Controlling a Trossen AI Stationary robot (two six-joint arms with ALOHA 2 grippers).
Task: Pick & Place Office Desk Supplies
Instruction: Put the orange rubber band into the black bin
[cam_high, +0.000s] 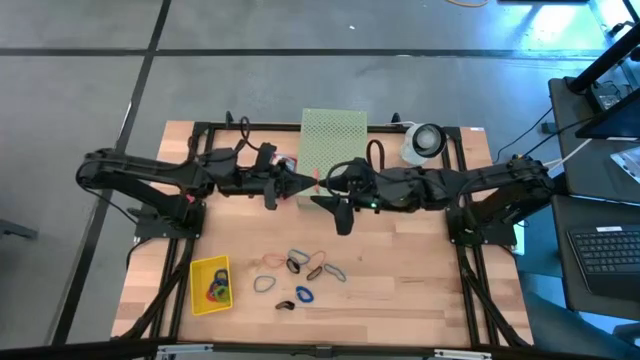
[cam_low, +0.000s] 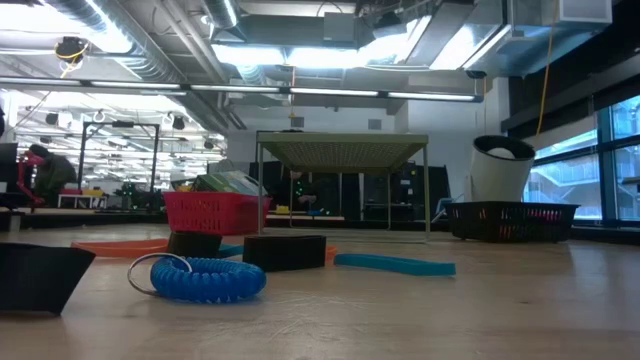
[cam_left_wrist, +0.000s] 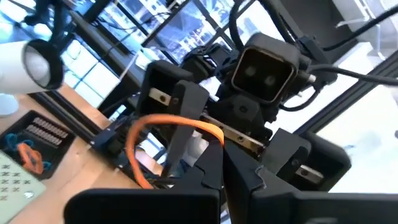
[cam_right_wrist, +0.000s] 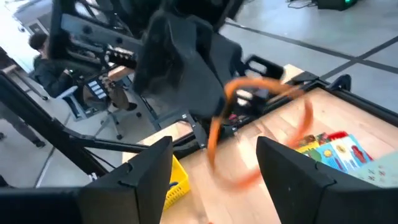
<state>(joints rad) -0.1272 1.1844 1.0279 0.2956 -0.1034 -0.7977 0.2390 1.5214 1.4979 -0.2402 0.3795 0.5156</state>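
The main risk is the thin orange rubber-band loop (cam_left_wrist: 175, 124) slipping or snapping free. It hangs from the left claw (cam_left_wrist: 225, 165), whose 2 fingers are pressed together on it, and it looks slack and springy. If the right claw (cam_right_wrist: 214, 155) closes off-centre, it may catch only 1 strand or miss the loop. The 2 claws sit tip to tip, so a small misjudged advance could knock them together. A dropped loop could land at the foot of the large pale green perforated stand (cam_high: 333, 140), at 12 o'clock of the meeting point, where it would be awkward to reach.

Both arms stretch inward high over the wooden counter (cam_high: 400, 290) and meet towards its 12 o'clock edge. The left arm reaches in from 9 o'clock and the right from 3 o'clock. The right claw's fingers stand wide apart, empty, facing the loop. More coloured loops (cam_high: 300, 270) lie loose towards 6 o'clock, and a small yellow plastic basket (cam_high: 210, 285) sits at 8 o'clock.
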